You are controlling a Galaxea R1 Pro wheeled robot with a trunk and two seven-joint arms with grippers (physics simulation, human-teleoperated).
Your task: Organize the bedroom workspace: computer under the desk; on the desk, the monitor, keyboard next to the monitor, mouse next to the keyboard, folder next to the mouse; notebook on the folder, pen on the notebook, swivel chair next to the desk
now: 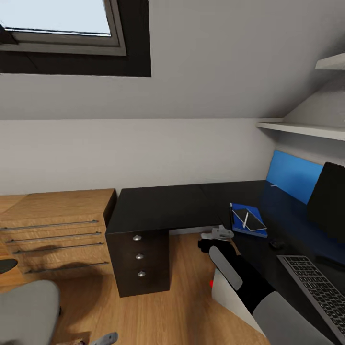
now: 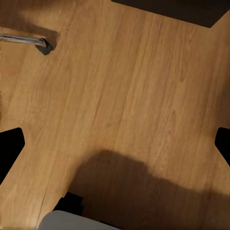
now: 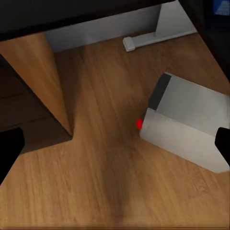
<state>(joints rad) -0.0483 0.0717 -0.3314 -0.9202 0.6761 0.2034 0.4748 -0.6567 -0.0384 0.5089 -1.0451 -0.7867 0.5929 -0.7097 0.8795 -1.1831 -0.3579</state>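
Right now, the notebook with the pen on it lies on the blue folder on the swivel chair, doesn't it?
Not quite: the head view shows the notebook, with the pen on it, lying on the blue folder on the black desk, not on the swivel chair.

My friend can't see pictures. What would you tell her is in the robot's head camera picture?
A glossy black L-shaped desk fills a bedroom corner, holding a blue folder with a dark notebook and white pen stacked on it, a small mouse, a keyboard and a monitor. A wooden drawer cabinet stands beside it.
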